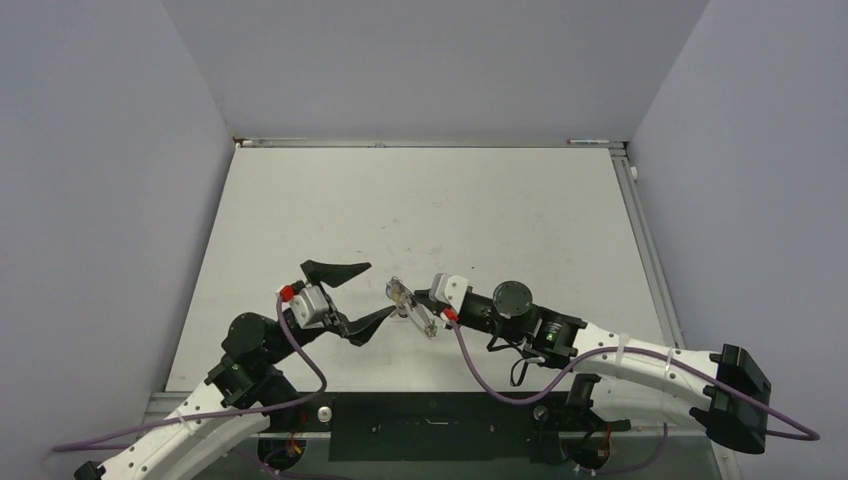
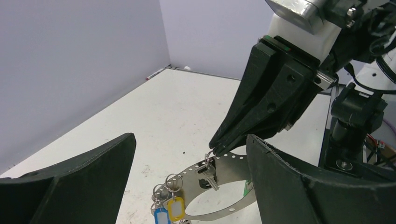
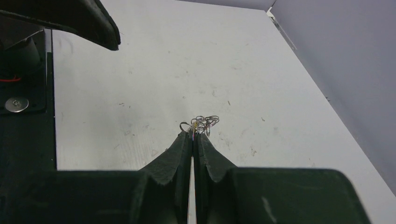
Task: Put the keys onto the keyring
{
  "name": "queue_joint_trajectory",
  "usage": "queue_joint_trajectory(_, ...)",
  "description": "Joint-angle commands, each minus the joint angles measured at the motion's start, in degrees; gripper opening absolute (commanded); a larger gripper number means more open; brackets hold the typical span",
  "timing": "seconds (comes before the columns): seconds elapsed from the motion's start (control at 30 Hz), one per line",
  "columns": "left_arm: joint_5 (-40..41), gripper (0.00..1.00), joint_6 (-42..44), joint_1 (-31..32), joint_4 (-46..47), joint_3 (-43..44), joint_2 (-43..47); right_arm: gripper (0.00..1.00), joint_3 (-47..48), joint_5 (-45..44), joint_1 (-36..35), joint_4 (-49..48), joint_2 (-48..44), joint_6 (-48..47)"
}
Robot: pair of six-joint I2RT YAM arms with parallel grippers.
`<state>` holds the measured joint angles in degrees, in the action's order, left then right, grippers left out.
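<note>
The keyring (image 2: 229,164) is a flat grey metal band loop with small holes. My right gripper (image 2: 215,148) is shut on its top edge and holds it above the table. A silver key (image 2: 208,177) hangs from it by a small ring. A blue tag (image 2: 159,217) and a yellow tag (image 2: 175,208) hang lower left, and a green bit (image 2: 246,186) shows behind the band. My left gripper (image 2: 190,136) is open, with the loop just beyond its fingertips. In the top view the left gripper (image 1: 381,288) faces the right gripper (image 1: 415,297). In the right wrist view small rings (image 3: 204,122) bunch past the shut gripper (image 3: 193,135).
The white table (image 1: 430,210) is walled by grey panels at the left, back and right. A black strip (image 1: 430,430) with the arm bases runs along the near edge. The right arm's purple cable (image 1: 480,375) loops over the near table edge.
</note>
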<state>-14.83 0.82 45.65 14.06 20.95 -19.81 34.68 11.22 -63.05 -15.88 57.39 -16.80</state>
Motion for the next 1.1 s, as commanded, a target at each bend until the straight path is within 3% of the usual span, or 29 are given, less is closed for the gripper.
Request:
queue_joint_trajectory(0.0, 5.1, 0.85, -3.2, -0.3, 5.1, 2.8, -0.3, 0.05, -0.6, -2.0, 0.5, -10.4, -2.3, 3.1)
queue_joint_trajectory(0.2, 0.6, 0.84, -1.1, -0.3, 5.7, 6.9, -3.7, 0.05, -4.9, -3.0, 0.8, -21.2, -5.1, 7.6)
queue_joint_trajectory(0.27, 0.3, 0.80, -0.4, -0.3, 3.6, 8.8, -5.3, 0.05, -7.0, -4.0, 0.9, -26.1, -6.3, 10.1)
queue_joint_trajectory(0.53, -14.9, 0.79, 3.0, -1.0, 7.6, 6.2, -7.1, 0.05, -12.1, -2.4, 2.9, -39.6, -8.9, 19.2)
queue_joint_trajectory(0.77, -16.2, 0.66, 3.7, -2.2, 7.1, 2.9, -5.0, 0.05, -11.8, 7.0, 8.1, -39.1, -8.4, 23.5)
queue_joint_trajectory(0.9, -15.6, 0.61, 3.9, -3.0, 6.7, 2.0, -3.5, 0.05, -10.1, 15.9, 10.7, -34.6, -7.9, 22.6)
queue_joint_trajectory(1.07, -13.9, 0.57, 3.9, -4.4, 5.6, 1.9, -0.3, 0.05, -8.1, 20.2, 12.0, -28.9, -7.9, 19.7)
